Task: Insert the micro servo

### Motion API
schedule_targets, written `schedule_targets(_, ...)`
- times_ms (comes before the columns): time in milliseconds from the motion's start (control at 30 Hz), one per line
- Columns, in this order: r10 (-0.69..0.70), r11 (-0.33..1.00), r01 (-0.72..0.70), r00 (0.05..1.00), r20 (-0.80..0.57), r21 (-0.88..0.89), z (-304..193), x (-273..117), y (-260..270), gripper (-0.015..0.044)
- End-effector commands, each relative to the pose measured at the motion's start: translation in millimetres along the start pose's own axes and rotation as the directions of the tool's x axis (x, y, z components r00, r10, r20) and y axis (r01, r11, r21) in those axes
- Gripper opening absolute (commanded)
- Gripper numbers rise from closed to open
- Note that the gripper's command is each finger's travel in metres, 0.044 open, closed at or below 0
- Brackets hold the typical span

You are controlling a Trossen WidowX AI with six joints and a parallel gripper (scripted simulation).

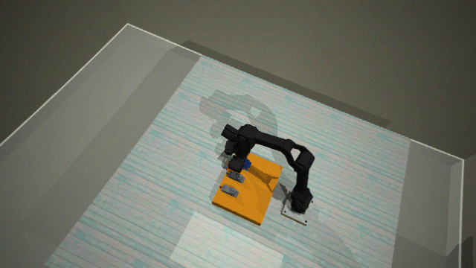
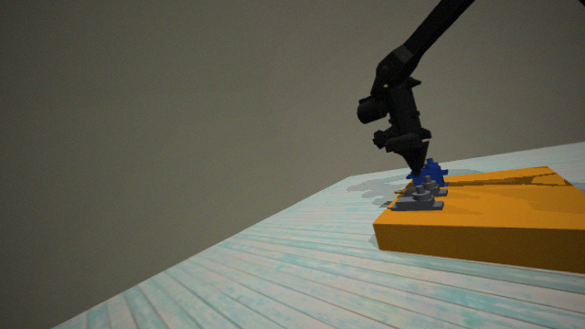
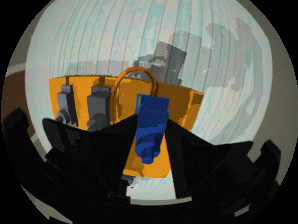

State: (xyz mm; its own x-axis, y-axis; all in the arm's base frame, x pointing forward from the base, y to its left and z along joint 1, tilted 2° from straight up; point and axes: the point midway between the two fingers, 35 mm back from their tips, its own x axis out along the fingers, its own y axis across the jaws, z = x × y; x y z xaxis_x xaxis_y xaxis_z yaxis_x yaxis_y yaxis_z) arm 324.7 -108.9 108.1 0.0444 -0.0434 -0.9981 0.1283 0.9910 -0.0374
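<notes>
The blue micro servo (image 1: 247,164) (image 2: 430,174) (image 3: 151,120) is between the fingers of my gripper (image 2: 417,175) (image 3: 151,120), which is shut on it. Its output shaft points up, and in the exterior view its visible ear stands above the orange deck (image 1: 256,212) (image 2: 480,215) (image 3: 155,170). The servo's underside is hidden behind grey servos, so I cannot tell whether it touches the deck or enters the pocket. The orange cable (image 3: 135,69) arches from the servo toward the deck's edge. The marked pocket is hidden.
Two grey servos, a nearer one (image 1: 230,190) (image 2: 413,203) (image 3: 66,105) and one beside the blue servo (image 1: 236,176) (image 3: 99,106), sit on the deck. The arm's base plate (image 1: 288,213) stands beside the deck. Low pale walls edge the table.
</notes>
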Motion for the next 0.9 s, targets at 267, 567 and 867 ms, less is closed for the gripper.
schedule_targets(267,0.002,1.0,-0.002,1.0,-0.001,0.0,0,12,0,0.0)
schedule_targets(567,0.002,1.0,-0.002,1.0,-0.001,0.0,0,21,0,0.0)
schedule_targets(867,0.002,1.0,-0.002,1.0,-0.001,0.0,-1,25,0,0.0079)
